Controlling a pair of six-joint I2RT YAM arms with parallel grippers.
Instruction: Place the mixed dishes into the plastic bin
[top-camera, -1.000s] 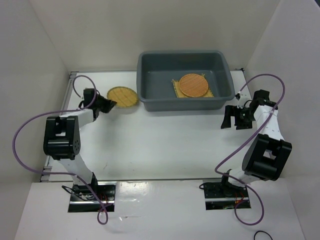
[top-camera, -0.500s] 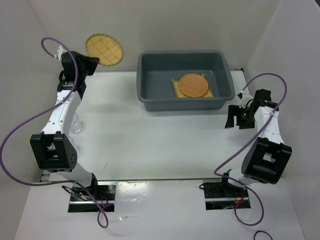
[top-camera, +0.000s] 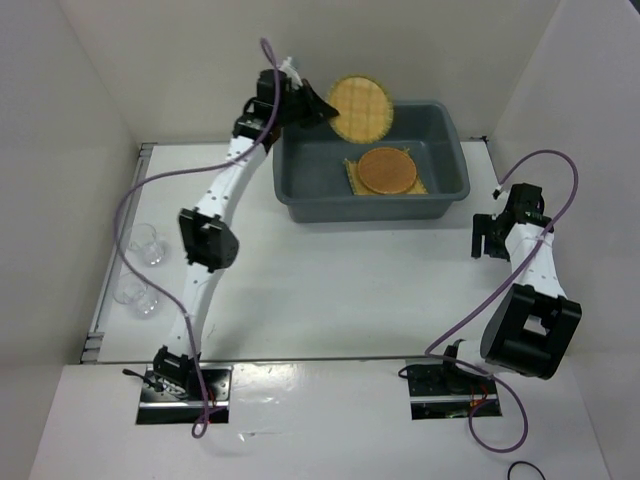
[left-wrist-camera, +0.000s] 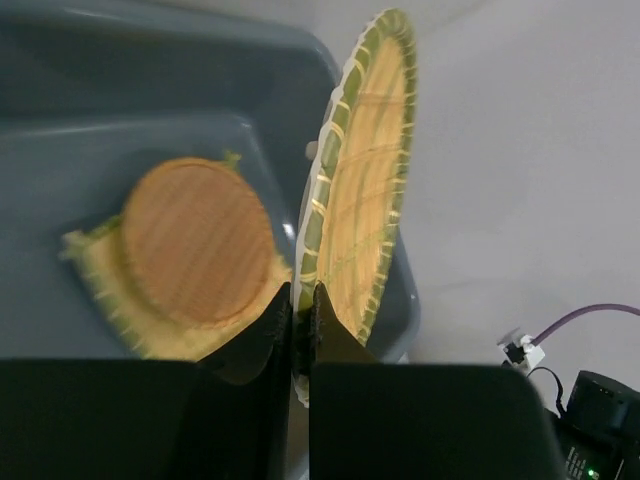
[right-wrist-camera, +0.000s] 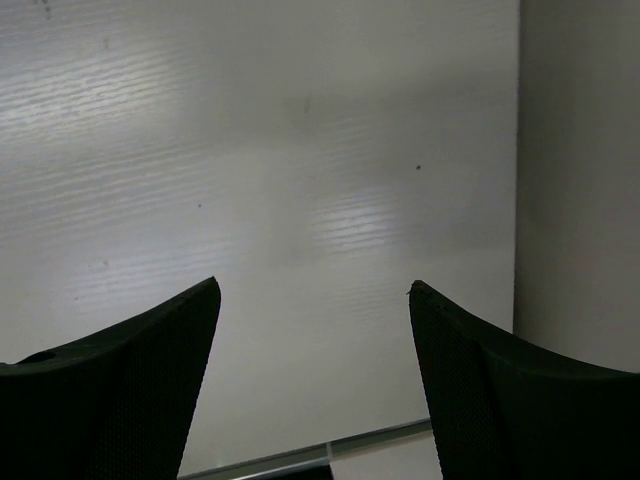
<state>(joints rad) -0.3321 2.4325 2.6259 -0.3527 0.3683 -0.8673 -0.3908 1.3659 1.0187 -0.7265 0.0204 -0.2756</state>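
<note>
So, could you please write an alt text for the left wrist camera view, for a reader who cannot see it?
The left end effector pinches the rim of a green-rimmed woven disc, held on edge over a grey plastic bin. In the bin, an orange-brown disc lies on a yellow woven mat.

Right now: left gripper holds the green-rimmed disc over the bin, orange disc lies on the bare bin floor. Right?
No: orange disc lies on the square mat inside the bin, per the top view. Left gripper does hold the green-rimmed disc.
</note>
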